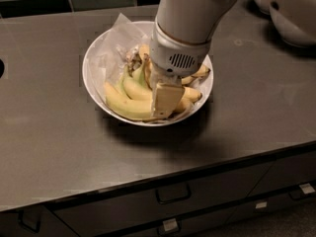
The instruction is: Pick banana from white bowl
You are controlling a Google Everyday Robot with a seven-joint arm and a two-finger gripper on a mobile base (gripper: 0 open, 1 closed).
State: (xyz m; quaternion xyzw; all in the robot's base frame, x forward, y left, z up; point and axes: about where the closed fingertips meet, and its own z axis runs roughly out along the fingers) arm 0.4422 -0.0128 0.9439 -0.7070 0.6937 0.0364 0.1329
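Observation:
The white bowl (93, 58), wide and shallow with crinkled white paper (114, 48) inside, stands on the dark counter. It holds several bananas. The banana (126, 105), the largest, pale yellow-green and curved, lies along the bowl's front left. Shorter, deeper-yellow bananas with dark tips (196, 94) lie at the right. My gripper (164, 103) reaches down from the white arm (190, 19) into the bowl's front middle, right at the large banana's right end, and hides that end. The arm covers the bowl's middle and back right.
The dark counter (54, 147) runs to a front edge with drawers and handles (173, 194) below it. A white rounded object (291, 21) sits at the back right. A dark round opening (1, 68) is at the left edge. A tiled wall is behind.

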